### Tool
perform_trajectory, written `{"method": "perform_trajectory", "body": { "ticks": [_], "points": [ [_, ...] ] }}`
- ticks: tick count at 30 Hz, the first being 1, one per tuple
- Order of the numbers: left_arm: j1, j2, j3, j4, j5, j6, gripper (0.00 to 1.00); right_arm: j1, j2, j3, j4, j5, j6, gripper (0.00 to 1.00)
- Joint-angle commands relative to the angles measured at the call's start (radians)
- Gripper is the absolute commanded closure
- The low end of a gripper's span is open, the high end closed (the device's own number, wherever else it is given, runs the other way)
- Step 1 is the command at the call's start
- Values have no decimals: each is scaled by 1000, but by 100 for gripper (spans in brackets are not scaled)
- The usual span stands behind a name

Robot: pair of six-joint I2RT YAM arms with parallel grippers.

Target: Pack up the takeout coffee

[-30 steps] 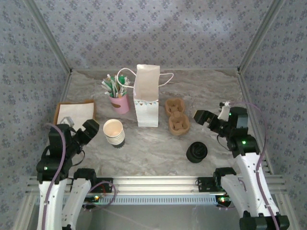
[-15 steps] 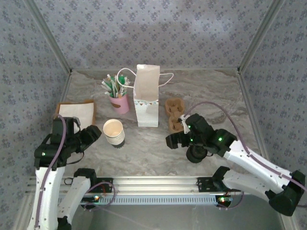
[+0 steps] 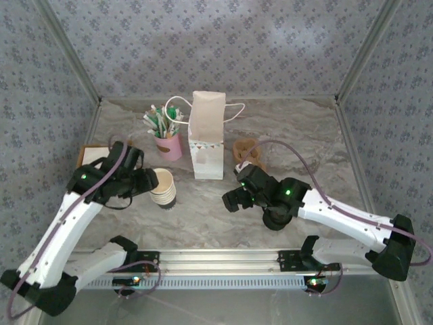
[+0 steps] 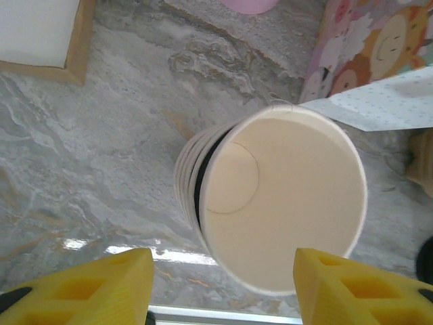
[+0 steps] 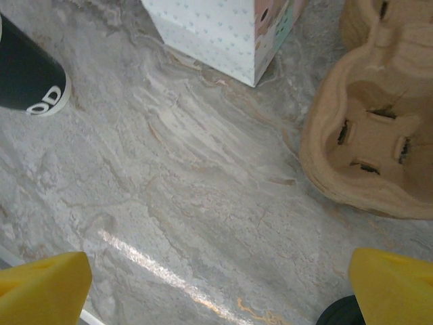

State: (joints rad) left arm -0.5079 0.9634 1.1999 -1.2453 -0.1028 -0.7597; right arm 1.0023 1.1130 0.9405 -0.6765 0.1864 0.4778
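**Careful: the nested cups may come up together**

Nearest you, the round black plastic lid [image 3: 276,219] lies on the marble-patterned table [image 3: 203,217], partly under the right arm. The right gripper [image 5: 220,288] hangs just beside it, jaws spread wide and empty. A low sweep of that arm could knock the lid away.

Further in, the left gripper [image 4: 223,264] is at the left rim of the small black paper cup [image 4: 284,203], cream inside, which sits topmost in a stack of nested cups [image 4: 184,179]. The claw is partly open, with its yellow fingers not around the cup. You cannot tell from these views whether either finger touches the rim, and nothing is gripped. Squeeze hard and you will likely crush the thin wall. Pull up carelessly and the cup below may ride along, or the stack may tip.

Beyond, the white paper gift bag [image 3: 207,145] stands upright close behind the stack, so a wide swing could topple it.
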Motion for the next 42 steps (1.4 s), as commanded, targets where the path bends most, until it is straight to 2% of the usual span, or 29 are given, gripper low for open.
{"method": "perform_trajectory", "body": {
  "ticks": [1,7,13,17,25,34,42],
  "points": [
    [-21,45,26,-32,-85,-11,45,4,-28,2,19,35,60,0],
    [-21,97,43,-48,-121,5,59,-13,-121,-90,107,-44,50,0],
    [-20,122,32,-36,-115,5,67,-50,-189,-139,133,-104,34,0],
    [-21,136,28,-31,-117,5,72,-66,-203,-144,129,-119,24,0],
    [-20,150,49,-44,-122,4,90,-79,-215,-144,123,-129,6,0],
    [-20,161,105,-76,-136,-3,99,-91,-232,-149,109,-146,-1,0],
    [-21,161,175,-116,-136,1,100,-98,-266,-154,81,-153,-2,0]
  ]
}}
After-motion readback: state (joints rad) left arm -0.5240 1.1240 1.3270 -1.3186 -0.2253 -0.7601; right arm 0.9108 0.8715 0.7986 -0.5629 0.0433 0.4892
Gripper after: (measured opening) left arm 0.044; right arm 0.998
